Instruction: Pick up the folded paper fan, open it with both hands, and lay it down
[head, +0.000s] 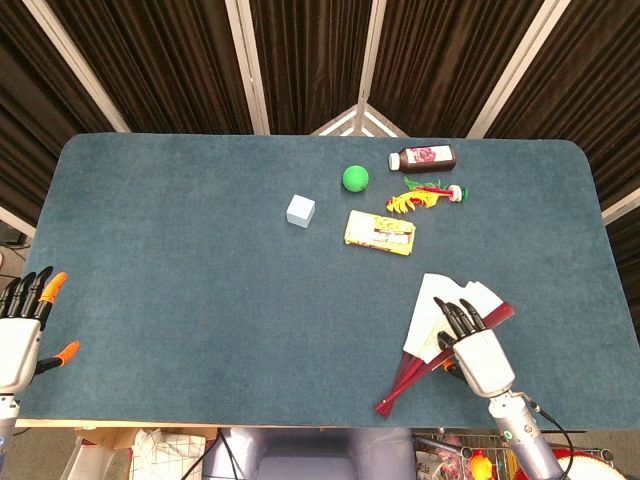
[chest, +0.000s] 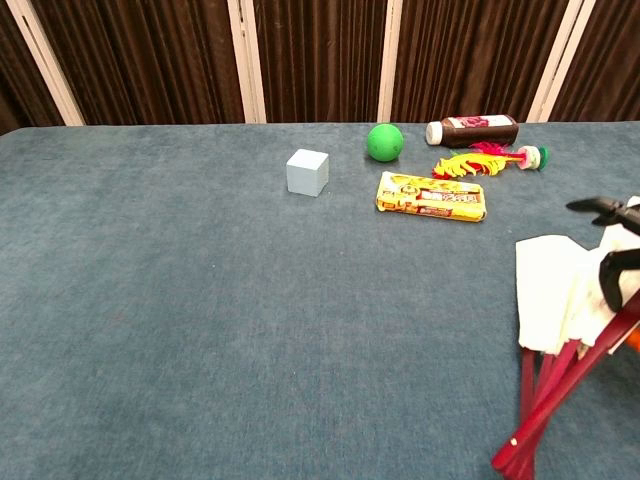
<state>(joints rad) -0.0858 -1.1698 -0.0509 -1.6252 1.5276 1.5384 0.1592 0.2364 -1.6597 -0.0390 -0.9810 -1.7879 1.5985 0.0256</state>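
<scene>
The paper fan (head: 428, 312) is partly spread, with white paper leaves and dark red ribs (head: 405, 378), near the table's front right. My right hand (head: 478, 352) grips it from the right side, fingers lying over the paper, and holds it off the cloth. In the chest view the fan (chest: 548, 296) hangs at the right edge with its rib ends pointing down, and the right hand (chest: 618, 252) is only partly in frame. My left hand (head: 20, 335) sits off the table's front left corner, fingers spread, holding nothing.
At the back middle lies a pale blue cube (head: 300, 210), and at the back right a green ball (head: 355, 178), a brown bottle (head: 425, 157), a red-and-yellow feather toy (head: 425, 195) and a yellow packet (head: 380, 232). The blue table (head: 180, 290) ends just in front of both hands.
</scene>
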